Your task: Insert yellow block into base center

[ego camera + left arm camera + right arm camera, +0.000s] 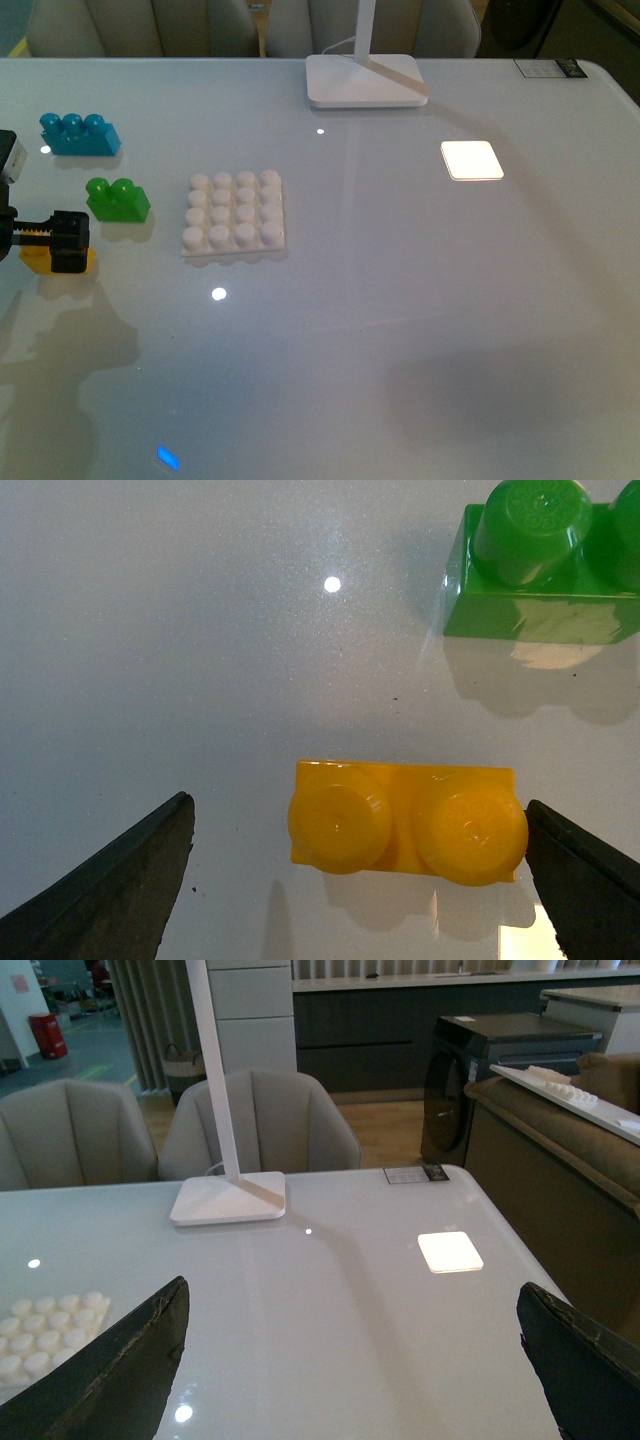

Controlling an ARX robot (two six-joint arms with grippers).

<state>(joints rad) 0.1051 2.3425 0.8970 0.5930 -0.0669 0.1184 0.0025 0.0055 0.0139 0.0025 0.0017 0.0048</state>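
yellow block (405, 820) studs up on table (400, 330), near left, between spread fingers of left gripper (357, 805), not pinched | right gripper (352, 1290) spread, holding nothing | green brick (118, 200) just beyond block | base (235, 212) right of green brick | blue brick (80, 133) farther back

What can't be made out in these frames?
- yellow block: front view, mostly covered by the left gripper.
- base: right wrist view, cut by the picture's edge and the right gripper.
- green brick: left wrist view, cut by the edge.
- sticker: front and right wrist views, print too small to read.
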